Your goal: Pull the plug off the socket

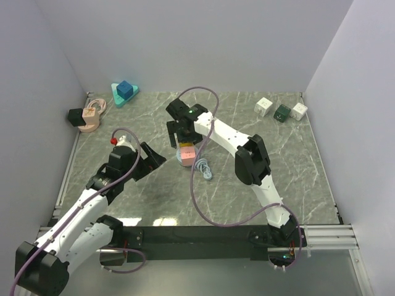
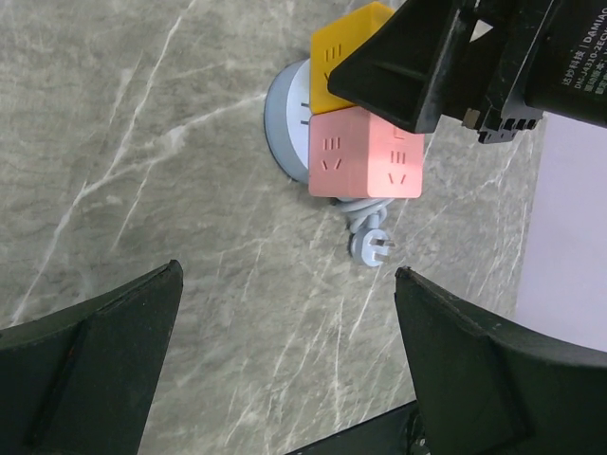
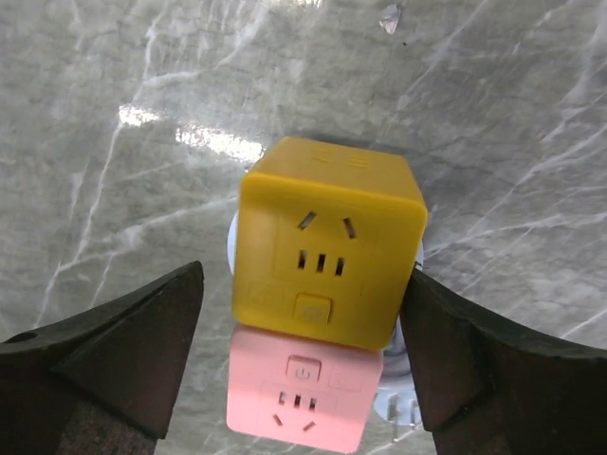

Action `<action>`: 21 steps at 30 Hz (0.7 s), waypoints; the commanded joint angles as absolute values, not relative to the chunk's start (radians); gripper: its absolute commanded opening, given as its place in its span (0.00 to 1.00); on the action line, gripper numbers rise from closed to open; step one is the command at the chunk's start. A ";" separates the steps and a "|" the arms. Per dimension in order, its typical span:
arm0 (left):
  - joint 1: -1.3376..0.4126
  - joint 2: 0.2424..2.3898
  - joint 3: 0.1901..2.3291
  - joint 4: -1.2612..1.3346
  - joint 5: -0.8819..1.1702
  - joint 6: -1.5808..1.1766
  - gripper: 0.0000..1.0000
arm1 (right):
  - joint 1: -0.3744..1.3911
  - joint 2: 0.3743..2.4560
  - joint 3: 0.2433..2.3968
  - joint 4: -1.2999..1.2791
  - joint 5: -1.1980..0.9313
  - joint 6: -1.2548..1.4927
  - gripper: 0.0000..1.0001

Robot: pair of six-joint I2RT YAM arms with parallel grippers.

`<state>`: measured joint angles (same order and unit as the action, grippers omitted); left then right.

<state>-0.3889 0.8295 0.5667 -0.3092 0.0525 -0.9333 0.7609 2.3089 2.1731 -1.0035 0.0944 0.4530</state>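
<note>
A yellow socket cube (image 3: 327,242) sits joined to a pink socket cube (image 3: 303,389) on the marble table, over a blue-grey round cord base (image 2: 285,123). A blue-grey plug (image 2: 373,246) lies loose beside the pink cube (image 2: 367,156). My right gripper (image 3: 303,275) is open and straddles the yellow cube; its right finger is close to the cube's side and the left finger stands apart. In the top view it (image 1: 180,132) covers the yellow cube above the pink one (image 1: 186,156). My left gripper (image 2: 287,275) is open and empty, just left of the cubes (image 1: 154,161).
A white cube (image 1: 263,106), a dark green cube (image 1: 282,113) and another white cube (image 1: 299,111) stand at the back right. A teal holder with a blue cube (image 1: 124,92) and a pink reel with a black cube (image 1: 86,116) stand at the back left.
</note>
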 commanded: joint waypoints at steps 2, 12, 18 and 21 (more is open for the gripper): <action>-0.382 0.819 0.532 -0.227 0.083 -0.948 0.99 | 0.772 2.358 2.210 -1.022 0.127 0.449 0.85; -0.382 0.833 0.457 -0.149 0.094 -0.976 0.99 | 0.765 2.385 2.221 -1.040 0.136 0.446 0.05; -0.382 0.915 0.431 -0.043 0.140 -0.962 0.99 | 0.700 2.067 1.842 -0.696 -0.257 0.523 0.00; -0.385 0.977 0.434 0.042 0.159 -0.960 0.99 | 0.660 1.918 1.676 -0.559 -0.466 0.609 0.00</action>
